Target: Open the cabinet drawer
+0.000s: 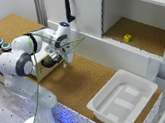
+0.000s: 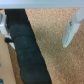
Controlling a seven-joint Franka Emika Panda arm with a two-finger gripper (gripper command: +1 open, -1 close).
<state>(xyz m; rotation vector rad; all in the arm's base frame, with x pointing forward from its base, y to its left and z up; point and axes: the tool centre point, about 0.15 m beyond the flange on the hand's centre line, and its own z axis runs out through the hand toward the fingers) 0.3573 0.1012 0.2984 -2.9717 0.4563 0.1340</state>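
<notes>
Jaws spread and empty, the gripper point(image 1: 68, 58) hovers over the cork table point(image 1: 80, 82) just beside the cabinet drawer point(image 1: 106, 50), a wooden one with a black handle, and the fingers may slip without catching it.

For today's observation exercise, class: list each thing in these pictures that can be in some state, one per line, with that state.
cabinet drawer: open, pulled out from the wooden box.
upright door with black handle: slid open to the left.
cabinet compartment: open, a small yellow object inside.
white plastic tub: upright, empty.
gripper: open, holding nothing, above the cork surface.
</notes>
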